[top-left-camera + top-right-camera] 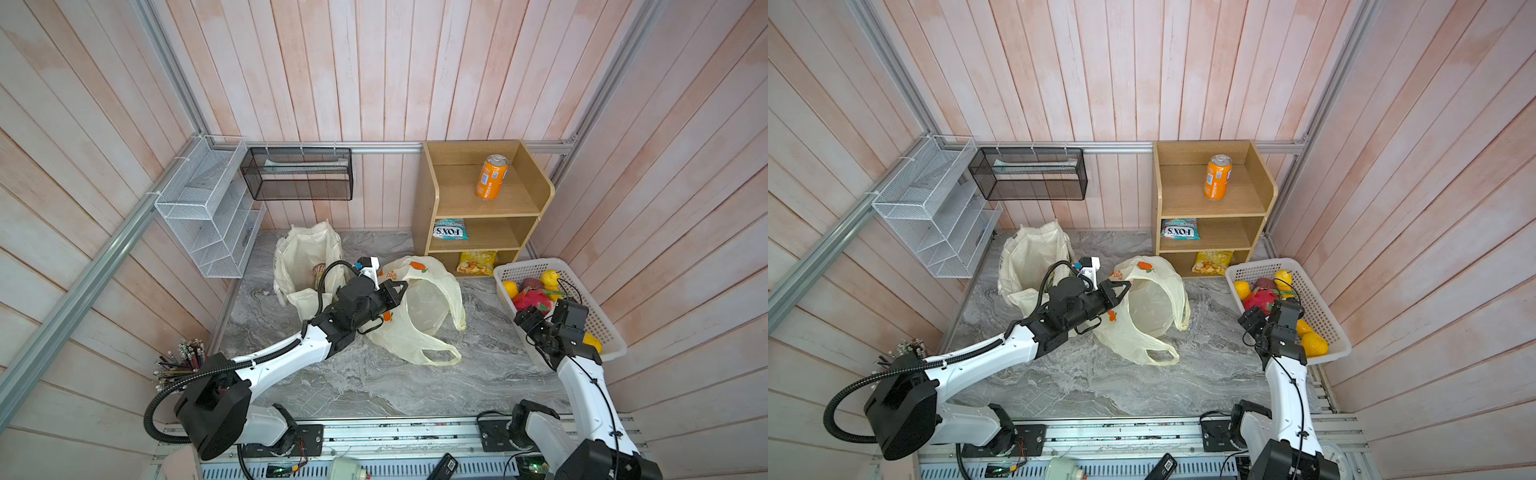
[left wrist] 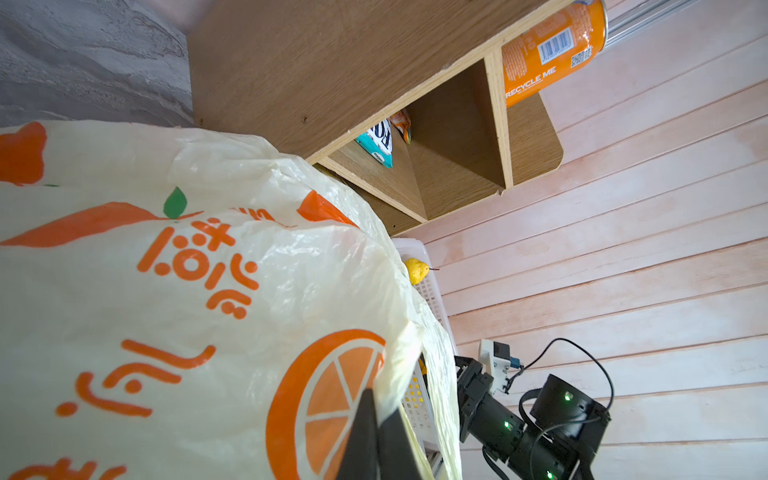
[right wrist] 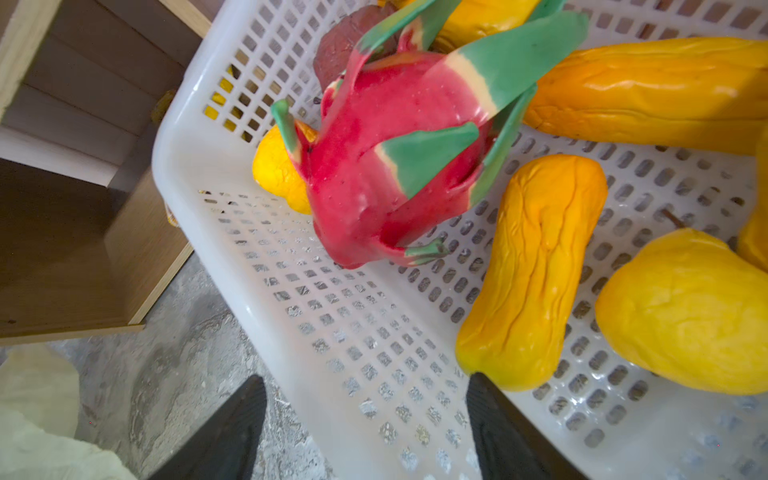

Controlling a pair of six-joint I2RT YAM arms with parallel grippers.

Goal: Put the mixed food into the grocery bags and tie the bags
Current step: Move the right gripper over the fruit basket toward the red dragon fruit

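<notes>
Right hand (image 3: 365,385), jaws spread wide over the white perforated plastic basket (image 3: 166,166), should drop squarely around the red-and-green toy dragon fruit (image 3: 386,166) lying in it, gripping body not leaves, while the left hand (image 2: 380,409) pinches open the thin cream orange-printed plastic bag (image 2: 166,291).

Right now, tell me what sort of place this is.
Likely a mock grocery corner built as a robot test cell: a wooden shelf holding an orange can and snack packets, a white basket of toy fruit, plus a printed plastic bag.
</notes>
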